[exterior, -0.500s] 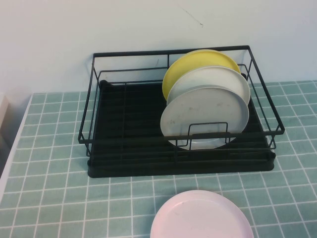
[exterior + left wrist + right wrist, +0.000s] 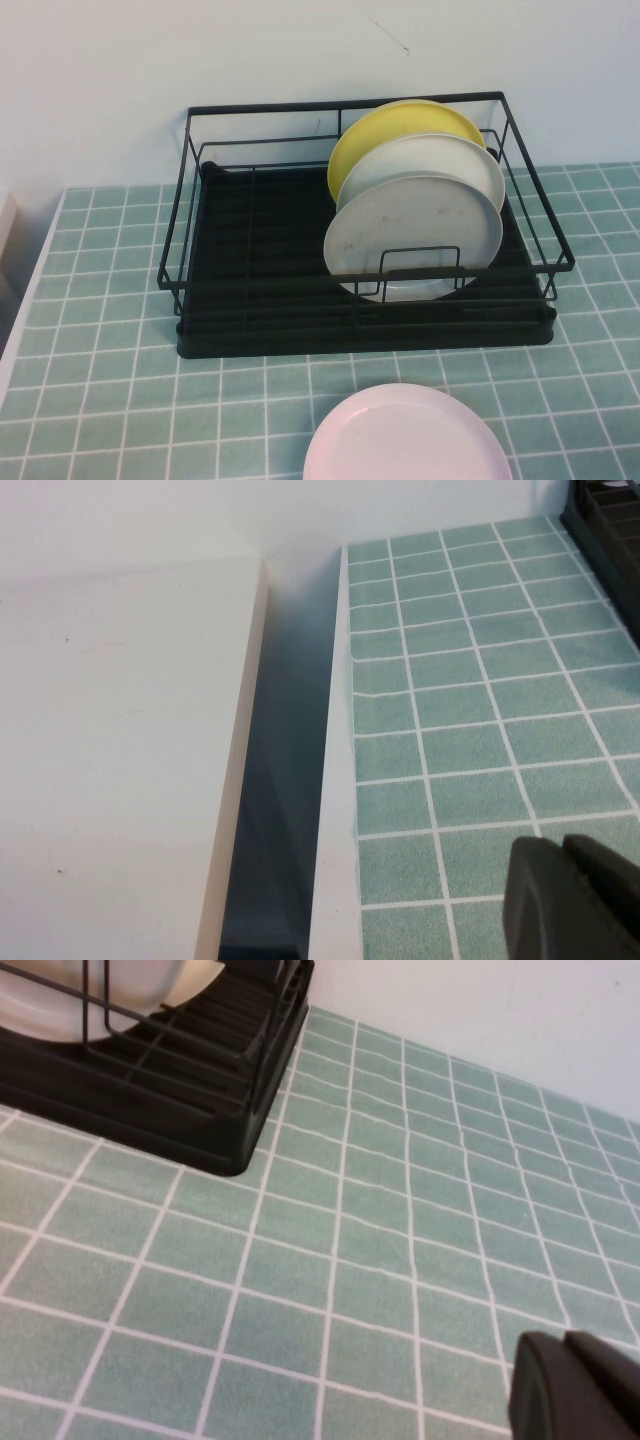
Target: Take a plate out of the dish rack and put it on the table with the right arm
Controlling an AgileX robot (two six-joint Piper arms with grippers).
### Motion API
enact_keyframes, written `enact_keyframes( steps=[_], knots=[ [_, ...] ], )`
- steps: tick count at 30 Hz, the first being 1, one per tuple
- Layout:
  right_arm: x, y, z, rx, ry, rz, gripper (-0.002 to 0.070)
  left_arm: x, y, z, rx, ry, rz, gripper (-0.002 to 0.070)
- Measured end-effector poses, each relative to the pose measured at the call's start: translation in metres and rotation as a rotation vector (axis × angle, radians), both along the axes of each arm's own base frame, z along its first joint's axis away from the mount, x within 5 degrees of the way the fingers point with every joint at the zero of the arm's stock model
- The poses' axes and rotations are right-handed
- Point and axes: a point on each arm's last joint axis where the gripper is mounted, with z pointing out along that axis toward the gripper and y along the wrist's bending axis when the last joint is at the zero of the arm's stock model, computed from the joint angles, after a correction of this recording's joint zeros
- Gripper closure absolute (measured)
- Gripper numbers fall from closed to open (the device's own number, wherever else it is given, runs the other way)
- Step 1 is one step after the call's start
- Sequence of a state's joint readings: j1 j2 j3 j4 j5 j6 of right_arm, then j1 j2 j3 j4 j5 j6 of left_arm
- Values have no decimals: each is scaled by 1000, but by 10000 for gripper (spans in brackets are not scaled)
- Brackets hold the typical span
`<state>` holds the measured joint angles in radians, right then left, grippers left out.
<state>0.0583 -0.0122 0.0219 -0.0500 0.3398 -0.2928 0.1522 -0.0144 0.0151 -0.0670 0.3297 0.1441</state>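
The pale grey speckled plate [image 2: 415, 235] stands upright at the front of a row of plates in the right half of the black wire dish rack [image 2: 260, 235]. The rack sits on the teal tiled table [image 2: 100, 330] against the wall. Neither gripper shows in the high view. My right gripper [image 2: 563, 1338] is shut and empty, low over bare tiles [image 2: 330, 1220], apart from a corner of the rack [image 2: 200, 1110]. A pale plate edge [image 2: 60, 990] shows through the wires there. My left gripper [image 2: 564, 844] is shut and empty over tiles near the table's left edge.
A cleaner white plate [image 2: 440, 160] and a yellow plate [image 2: 390, 130] stand behind the grey one. A pale pink plate [image 2: 405, 440] lies flat on the table in front of the rack. A white counter [image 2: 110, 750] adjoins the table's left edge across a narrow gap.
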Motion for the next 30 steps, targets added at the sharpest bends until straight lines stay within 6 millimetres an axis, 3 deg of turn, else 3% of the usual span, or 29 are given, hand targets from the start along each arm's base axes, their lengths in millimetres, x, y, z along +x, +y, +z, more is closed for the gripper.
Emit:
enact_keyframes(
  steps=[13, 18, 25, 30],
  knots=[
    [0, 2, 0, 56, 3, 5, 678, 0, 0, 0, 0, 0, 0, 678],
    [0, 11, 2, 325, 8, 23, 678, 0, 0, 0, 0, 0, 0, 678],
    [-1, 24, 12, 955, 31, 15, 678, 0, 0, 0, 0, 0, 0, 678],
    [0, 24, 16, 1070, 14, 7, 678, 0, 0, 0, 0, 0, 0, 678]
  ],
)
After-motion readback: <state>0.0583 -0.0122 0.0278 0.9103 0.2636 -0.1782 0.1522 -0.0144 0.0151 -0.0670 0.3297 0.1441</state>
